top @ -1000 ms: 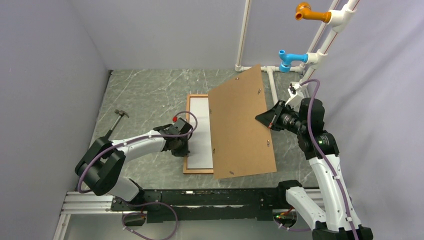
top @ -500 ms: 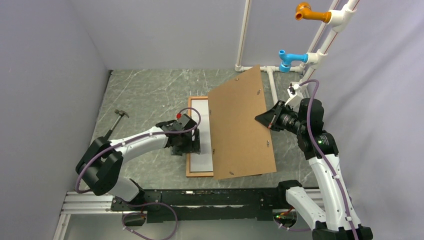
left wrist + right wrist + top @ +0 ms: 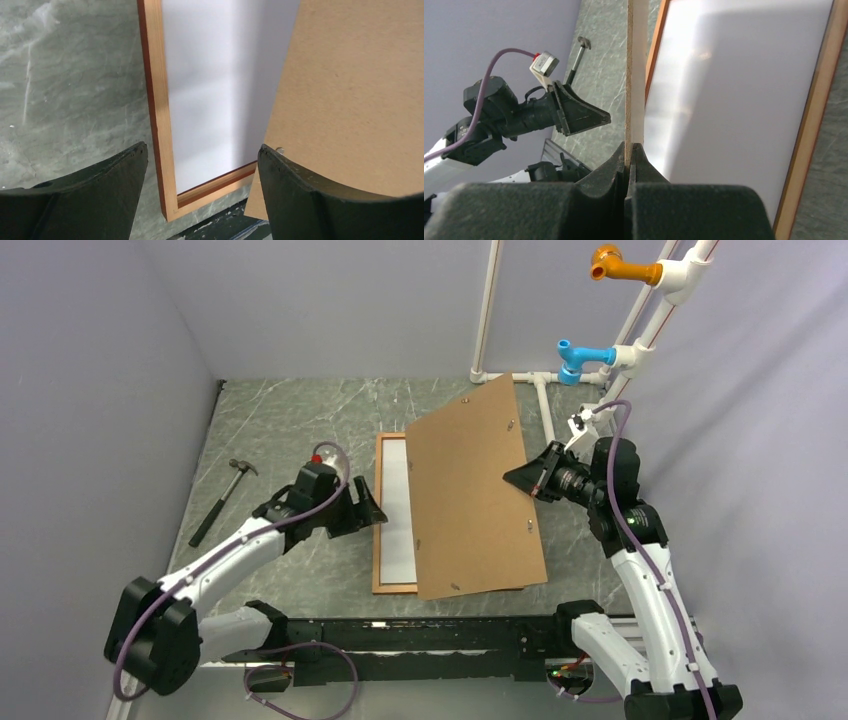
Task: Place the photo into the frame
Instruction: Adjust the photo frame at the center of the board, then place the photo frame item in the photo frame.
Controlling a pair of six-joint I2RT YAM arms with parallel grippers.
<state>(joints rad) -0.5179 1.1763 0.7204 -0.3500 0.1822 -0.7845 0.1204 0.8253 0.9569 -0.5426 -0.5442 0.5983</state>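
**Photo released, left arm clear**

Opened the left jaws (image 3: 368, 508) wide and backed off the photo (image 3: 397, 502) toward the desk's (image 3: 290, 430) left edge. Left it white side up inside the frame (image 3: 377, 540) (seated, apparently), toward the near edge. Kept the right jaws (image 3: 520, 478) clamped on the backing board's (image 3: 470, 490) edge, swinging it further over the frame. Ready for closing up.

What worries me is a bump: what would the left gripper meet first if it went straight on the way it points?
The left gripper, open and empty, would probably meet the white back of the photo, just beyond the left rail of the frame; depth is unclear.
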